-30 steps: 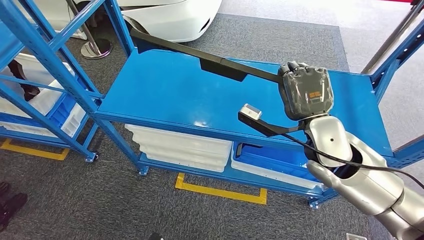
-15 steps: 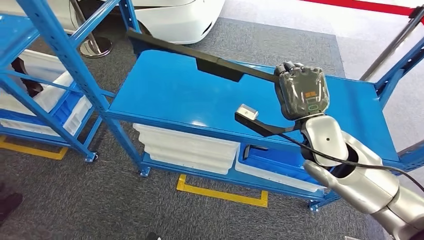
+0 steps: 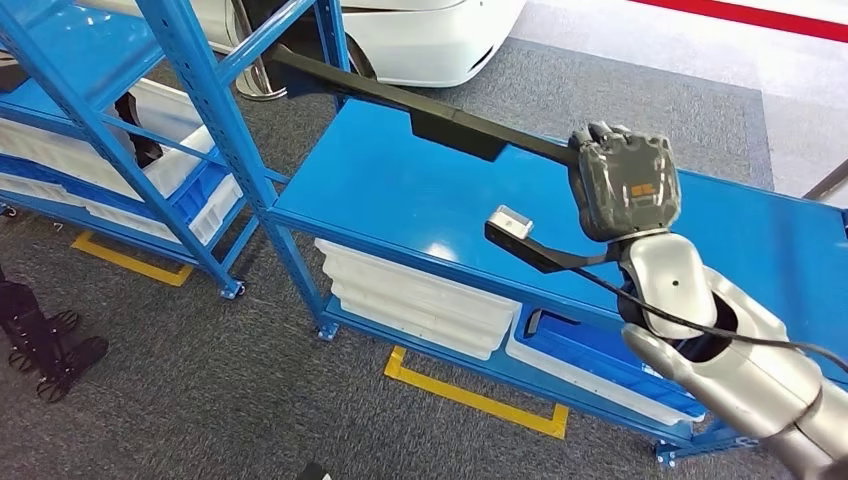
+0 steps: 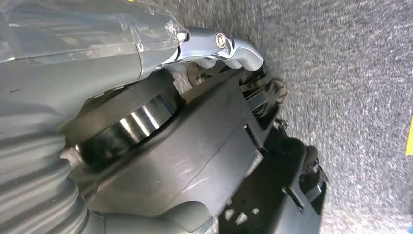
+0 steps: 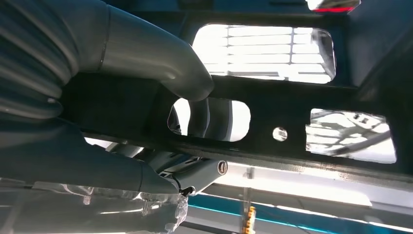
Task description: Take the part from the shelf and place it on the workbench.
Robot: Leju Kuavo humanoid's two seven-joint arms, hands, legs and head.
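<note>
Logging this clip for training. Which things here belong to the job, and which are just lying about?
Job:
right robot hand gripping the long black plastic part
blue metal shelf under the part

Lying about:
stacked white plastic trays
white car body
yellow floor tape

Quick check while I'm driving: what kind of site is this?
Probably a car-parts storage or assembly area: blue steel racking holding white trays, a white car body behind, yellow floor tape, and a long black part in the right hand.
</note>
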